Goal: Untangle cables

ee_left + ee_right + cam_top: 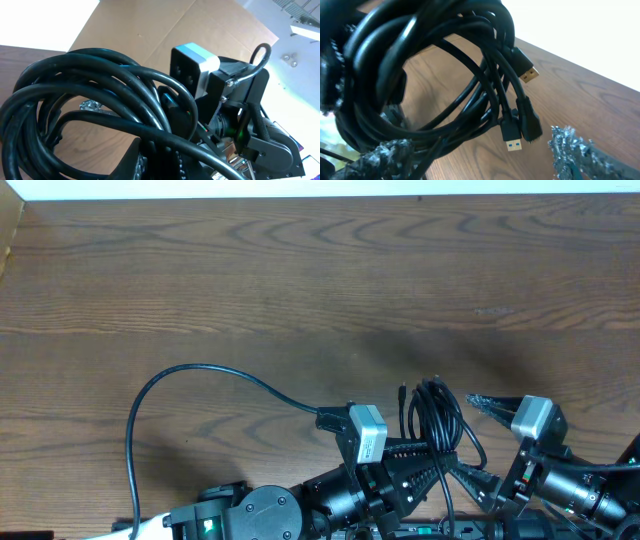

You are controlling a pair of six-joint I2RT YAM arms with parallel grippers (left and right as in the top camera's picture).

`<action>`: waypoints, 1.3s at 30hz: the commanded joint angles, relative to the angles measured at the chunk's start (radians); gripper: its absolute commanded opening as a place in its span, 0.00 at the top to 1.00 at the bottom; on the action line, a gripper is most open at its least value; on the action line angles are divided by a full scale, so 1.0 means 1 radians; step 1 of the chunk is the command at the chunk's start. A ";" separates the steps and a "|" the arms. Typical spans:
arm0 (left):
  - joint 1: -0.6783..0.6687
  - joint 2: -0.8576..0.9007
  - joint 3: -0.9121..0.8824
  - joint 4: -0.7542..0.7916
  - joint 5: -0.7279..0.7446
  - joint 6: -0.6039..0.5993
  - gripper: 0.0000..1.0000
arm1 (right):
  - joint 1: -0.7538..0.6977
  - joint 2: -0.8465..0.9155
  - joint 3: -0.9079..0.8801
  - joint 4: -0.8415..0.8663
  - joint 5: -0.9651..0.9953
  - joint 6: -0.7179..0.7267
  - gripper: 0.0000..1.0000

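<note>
Far left on my overhead feed, a black lead (200,370) arcs over the table (300,280) from the front edge to the left wrist camera (366,430). It is the arm's own lead, not task stuff.

The left gripper (428,456) comes in from the front edge about mid-table and points right, jaws pressed together on the cables (437,412). The cables are one coiled black bundle near the front edge, right of centre, between the two grippers.

In the left wrist view the coil fills the left of frame, loops overlapping, right up against the lens. I can't pick out my own fingertips there. Behind the coil sits the right wrist camera (192,62).

In the right wrist view the coil looks lifted off the wood, with three plugs dangling: a gold-tipped plug (526,67), a blue-tongued plug (511,138) and a plain black plug (532,127) just beside it.

The right gripper (478,404) is just right of the bundle, pointing left and spread wide. Its rough-padded fingers (572,147) sit low at either side of frame, below the coil. I can't tell if either finger touches a strand.
</note>
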 commanded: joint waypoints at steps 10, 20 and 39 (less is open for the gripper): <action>-0.007 0.009 0.018 0.004 0.188 0.010 0.93 | -0.002 0.002 0.010 0.072 0.209 0.182 0.19; -0.007 0.000 0.018 0.000 0.254 0.063 0.92 | -0.002 0.002 0.010 0.074 0.411 0.286 0.19; -0.007 -0.127 0.018 -0.140 0.250 0.376 0.92 | -0.002 0.002 0.010 0.013 0.329 0.217 0.11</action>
